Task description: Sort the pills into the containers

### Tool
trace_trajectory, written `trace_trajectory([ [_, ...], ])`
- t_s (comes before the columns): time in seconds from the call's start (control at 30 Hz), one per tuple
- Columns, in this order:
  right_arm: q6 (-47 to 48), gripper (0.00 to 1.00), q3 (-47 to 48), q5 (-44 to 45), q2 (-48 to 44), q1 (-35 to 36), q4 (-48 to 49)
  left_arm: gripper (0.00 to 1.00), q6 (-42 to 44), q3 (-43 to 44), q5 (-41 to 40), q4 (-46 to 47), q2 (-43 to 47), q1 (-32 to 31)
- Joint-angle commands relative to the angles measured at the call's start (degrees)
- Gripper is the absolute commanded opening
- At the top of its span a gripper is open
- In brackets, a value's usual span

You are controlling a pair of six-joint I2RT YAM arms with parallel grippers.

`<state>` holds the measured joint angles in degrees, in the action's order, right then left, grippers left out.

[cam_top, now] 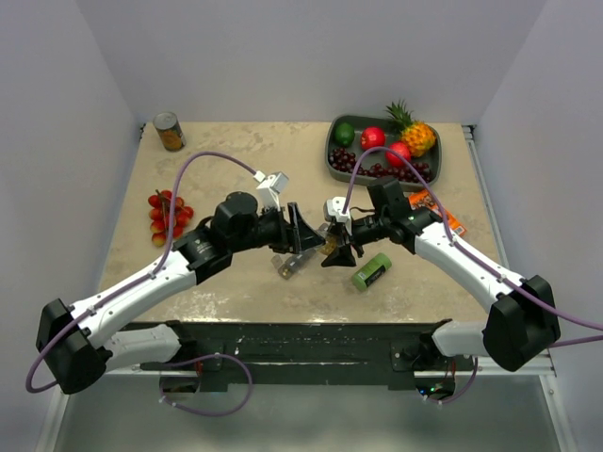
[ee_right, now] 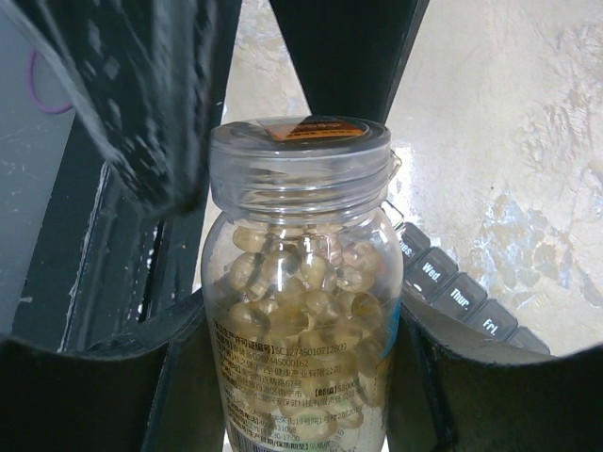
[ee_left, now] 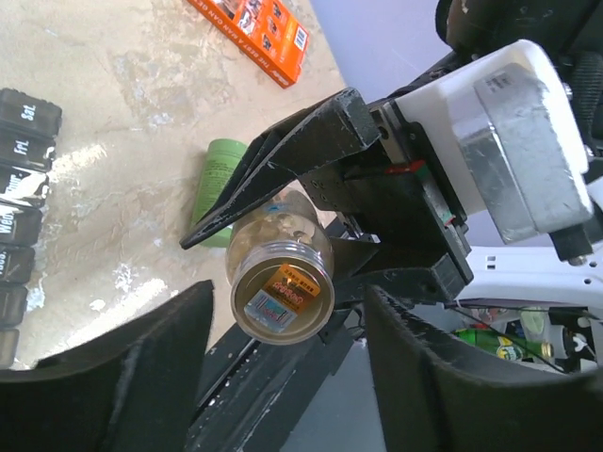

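Clear capped bottle (ee_right: 300, 188) of amber pills (ee_right: 283, 292), grey lidded containers (ee_right: 462, 299) behind.

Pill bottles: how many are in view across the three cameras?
1. The clear pill bottle is held in the right gripper, its cap between the open fingers of the left gripper. Others may be hidden.

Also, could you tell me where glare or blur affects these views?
Right wrist: bottle sharp, table washed out in bright patches. Left wrist: left claw dark and blurred up close, the bottle's cap in focus. Top external: even light, soft shadows, no strong glare.
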<state>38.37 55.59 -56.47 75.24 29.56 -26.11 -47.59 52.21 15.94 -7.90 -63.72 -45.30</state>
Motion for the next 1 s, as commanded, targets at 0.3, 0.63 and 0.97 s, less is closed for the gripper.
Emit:
trace_trajectory([
  [0.3, -0.40, 0.02, 1.71, -0.93, -1.33, -0.21, 1.68, 0.14, 19.00, 3.88, 8.64, 1.91, -2.46, -1.20],
  [0.63, -0.31, 0.02, 1.71, -1.19, -1.41, -0.21, 1.59, 0.52, 59.63, -0.35, 21.87, 3.15, -1.05, -1.20],
  [0.97, -0.23, 0.02, 1.71, -1.28, -1.33, -0.21, 1.59, 0.99, 36.72, -12.74, 7.45, 28.11, 11.41, -0.14],
])
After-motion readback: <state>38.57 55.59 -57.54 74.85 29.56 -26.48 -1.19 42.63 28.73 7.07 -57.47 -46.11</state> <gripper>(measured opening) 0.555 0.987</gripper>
